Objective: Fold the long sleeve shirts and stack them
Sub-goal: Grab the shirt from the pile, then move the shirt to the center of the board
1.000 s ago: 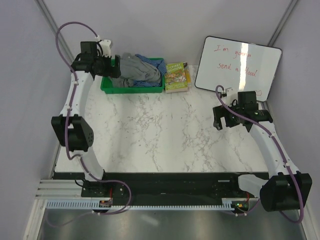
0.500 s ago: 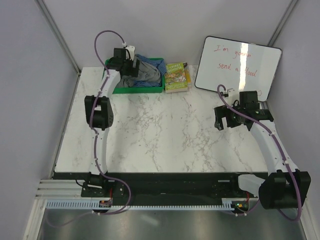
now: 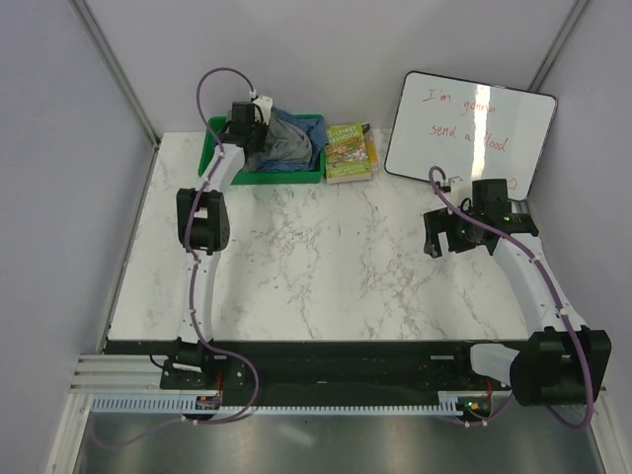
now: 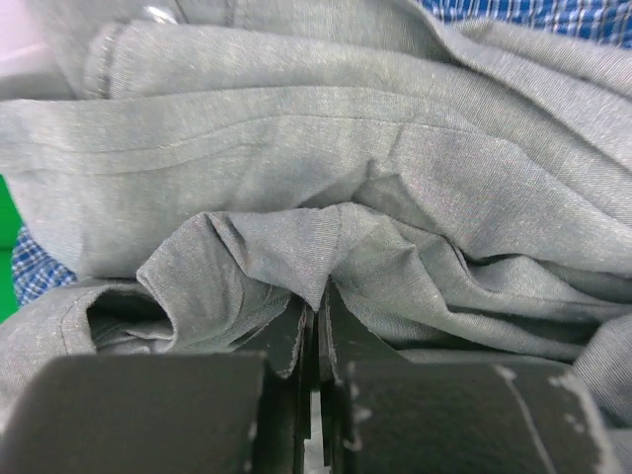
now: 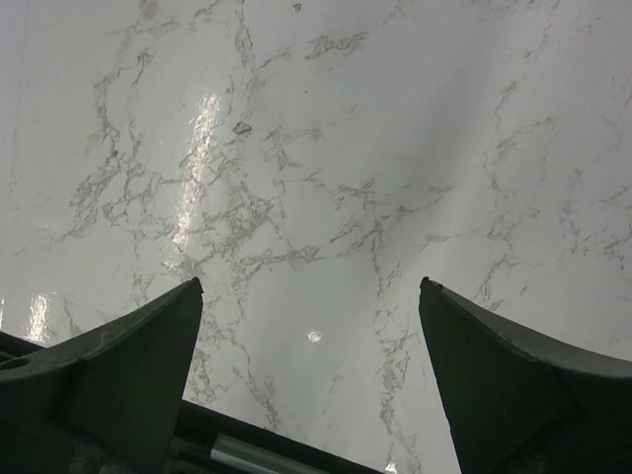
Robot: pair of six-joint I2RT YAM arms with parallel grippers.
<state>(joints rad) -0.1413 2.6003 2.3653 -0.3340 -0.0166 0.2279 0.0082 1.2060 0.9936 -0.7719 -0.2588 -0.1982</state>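
grey shirt lying on top of blue shirt (image 4: 553, 15) — pinched by left end effector (image 4: 318, 318).

I'm looking at a white marble-patterned table (image 3: 326, 267) with grey veins, glossy enough to show bright light spots in the right wrist view. A green bin (image 3: 291, 177) sits at its far edge, left of centre. Just beside the bin's right side, a colourful book (image 3: 348, 151) lies flat. Further right, at the far corner, a whiteboard (image 3: 469, 123) with red handwriting stands tilted.
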